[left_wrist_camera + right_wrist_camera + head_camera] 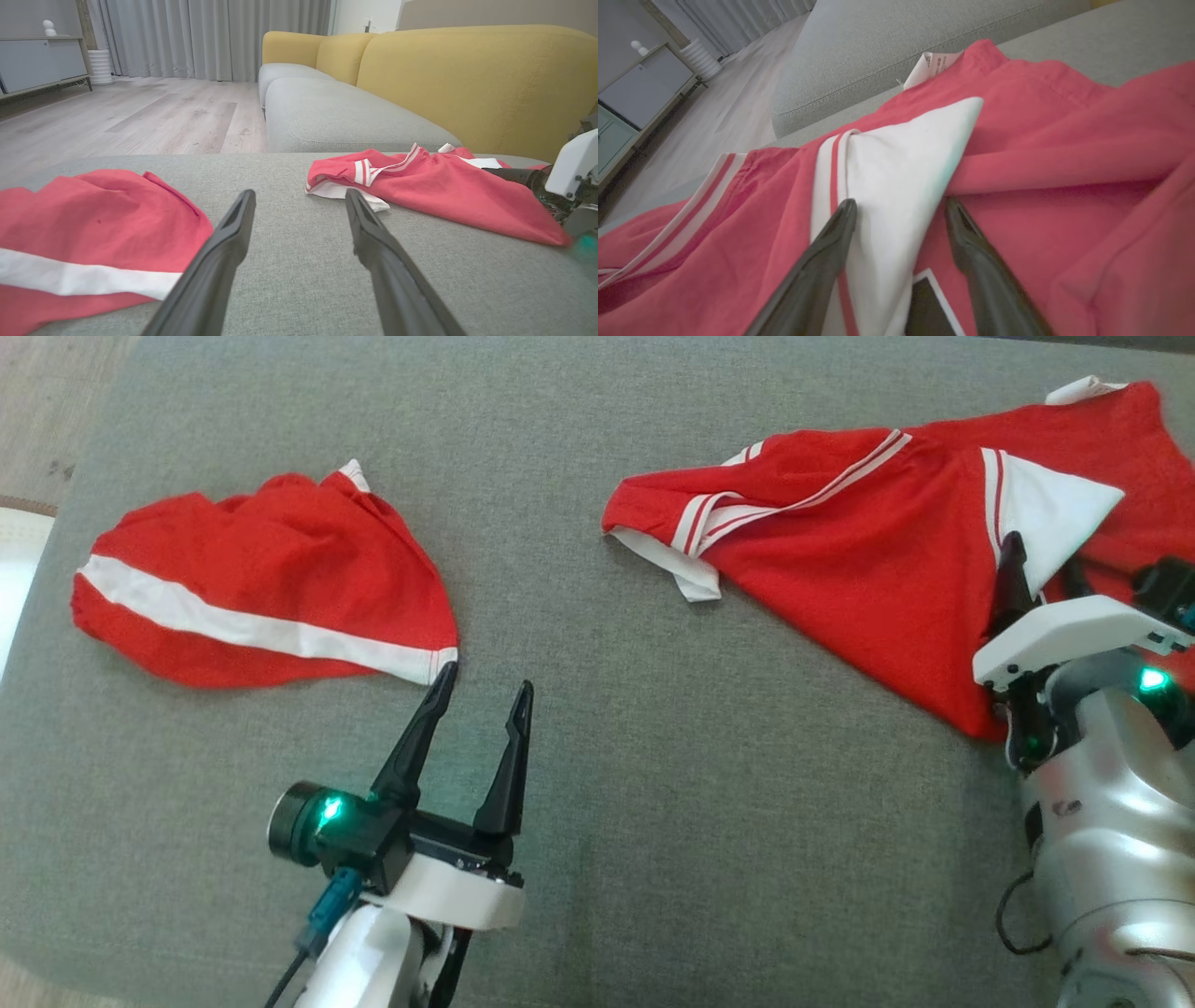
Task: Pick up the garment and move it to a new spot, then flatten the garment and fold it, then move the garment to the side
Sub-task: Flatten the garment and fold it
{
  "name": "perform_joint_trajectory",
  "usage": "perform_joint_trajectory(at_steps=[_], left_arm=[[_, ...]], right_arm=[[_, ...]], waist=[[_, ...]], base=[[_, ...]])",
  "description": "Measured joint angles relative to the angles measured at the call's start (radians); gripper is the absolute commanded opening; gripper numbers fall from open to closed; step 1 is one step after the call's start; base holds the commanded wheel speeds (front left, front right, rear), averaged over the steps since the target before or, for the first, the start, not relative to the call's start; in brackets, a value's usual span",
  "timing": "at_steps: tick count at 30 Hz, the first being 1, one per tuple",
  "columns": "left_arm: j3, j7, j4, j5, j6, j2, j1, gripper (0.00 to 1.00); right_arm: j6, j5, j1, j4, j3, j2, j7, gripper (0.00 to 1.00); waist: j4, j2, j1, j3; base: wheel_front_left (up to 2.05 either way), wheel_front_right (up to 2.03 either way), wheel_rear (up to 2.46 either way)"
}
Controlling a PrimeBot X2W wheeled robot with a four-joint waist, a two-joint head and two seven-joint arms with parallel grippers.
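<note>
Grey fabric cushion (597, 859) spans most of the head view, w/ a strip of pale wood floor (56, 392) at upper left. Left wrist view: yellow sofa back (467, 79) upper right, grey seat cushions (336, 116) at centre, grey curtains (210, 37) across the top, low grey cabinet (37, 65) upper left w/ a white ribbed pot (101, 66) beside it. Light is soft, even.

Red jersey (840, 551): cut off at head view's right edge. Care tag (931, 65): print too blurred to read. Red shorts (93, 219) run past left wrist view's left edge (extent unknown).
</note>
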Motion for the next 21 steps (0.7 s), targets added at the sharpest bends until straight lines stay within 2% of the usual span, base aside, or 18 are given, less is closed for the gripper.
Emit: perform_joint_trajectory(at_steps=[1, 2, 7, 10, 13, 15, 16, 21], left_arm=[[-0.001, 0.0, 0.001, 0.0, 0.0, 0.0, 0.0, 1.0], [-0.003, 0.0, 0.003, 0.0, 0.0, 0.0, 0.0, 1.0], [-0.007, 0.0, 0.009, 0.0, 0.005, 0.0, -0.005, 1.0], [-0.004, 0.0, 0.013, 0.0, 0.008, 0.0, -0.005, 1.0], [0.005, 0.0, 0.015, 0.0, 0.008, 0.0, -0.001, 1.0], [0.013, 0.0, 0.015, 0.001, 0.009, 0.0, 0.006, 1.0], [0.013, 0.0, 0.015, 0.001, 0.009, 0.0, 0.006, 1.0], [0.05, 0.0, 0.013, 0.0, 0.013, 0.0, 0.039, 1.0]], right_arm=[[0.0, 0.011, -0.005, 0.011, 0.002, 0.0, 0.0, 0.45], [0.0, 0.022, -0.01, 0.027, 0.017, -0.001, -0.01, 0.0], [0.0, 0.065, -0.02, 0.037, 0.116, -0.001, -0.067, 0.0], [0.0, 0.095, -0.021, -0.013, 0.19, 0.002, -0.099, 0.0], [0.0, 0.104, -0.008, -0.111, 0.304, 0.008, -0.113, 0.0], [0.0, 0.073, 0.032, -0.22, 0.389, 0.012, -0.113, 0.0], [0.0, 0.073, 0.032, -0.22, 0.389, 0.012, -0.113, 0.0], [0.0, 0.039, 0.197, -0.436, 0.529, 0.017, -0.116, 0.0]], waist=[[-0.001, 0.0, 0.0, -0.001], [-0.005, 0.0, -0.0001, -0.003], [-0.016, 0.0, 0.0, -0.014], [-0.024, 0.0, -0.0001, -0.029], [-0.036, 0.0, -0.0001, -0.051], [-0.047, 0.0, -0.0001, -0.07], [-0.047, 0.0, -0.0001, -0.07], [-0.072, 0.0, -0.0002, -0.123]], base=[[0.0, 0.0, 0.0], [0.0, 0.0, 0.0], [0.0, 0.0, 0.0], [0.0, 0.0, 0.0], [0.0, 0.0, 0.0], [0.0, 0.0, 0.0], [0.0, 0.0, 0.0], [0.0, 0.0, 0.0]])
